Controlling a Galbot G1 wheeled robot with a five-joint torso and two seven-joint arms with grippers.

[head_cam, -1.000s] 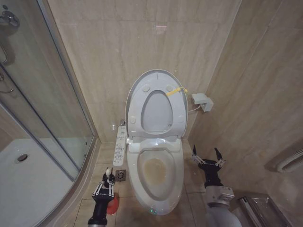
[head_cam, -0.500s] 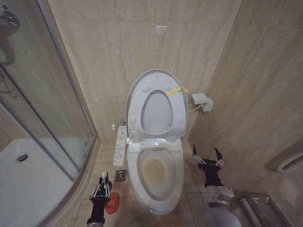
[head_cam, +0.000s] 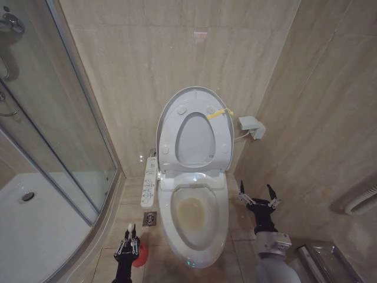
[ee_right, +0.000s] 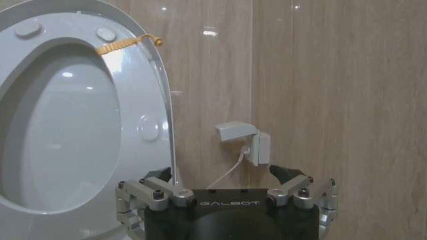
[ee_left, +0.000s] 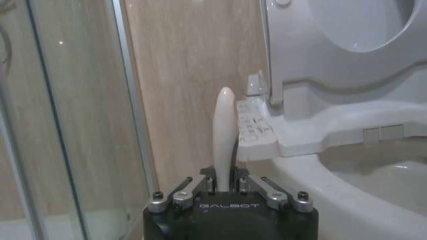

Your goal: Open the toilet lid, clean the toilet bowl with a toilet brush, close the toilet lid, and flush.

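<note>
1. Jaws of the left gripper [head_cam: 128, 243] are closed on the white handle of the toilet brush [ee_left: 224, 135]; the right gripper [head_cam: 257, 197] has its jaws spread wide with nothing between them
2. Left arm reaches in low at the near left, beside the toilet bowl [head_cam: 197, 218], with the gripper pointing away from the robot and sitting over the red cup holder [head_cam: 140, 254] on the floor
3. Right arm stands on the right of the bowl, forearm rising from the near edge, gripper aimed at the far wall, well apart from the toilet
4. Brush handle runs upright, its rounded white tip showing just past the left fingers [ee_left: 184, 194]; its long axis crosses the gripper's own line, and the bristle end is hidden
5. Toilet lid [head_cam: 191, 97] stands raised against the far wall, long axis near vertical, with the seat ring [head_cam: 194, 138] lifted flat against it
6. Lid is glossy white with a small yellow strap [head_cam: 219, 112] at its upper right edge; round bumper pads show on the seat ring
7. Bowl lies open, long axis running near to far, white outside with a yellowish-brown stain inside
8. Button panel strip [head_cam: 150, 180] sits along the bowl's left side; the shower glass [head_cam: 65, 135] stands further left, and a small white box [head_cam: 251, 127] is fixed to the right wall
</note>
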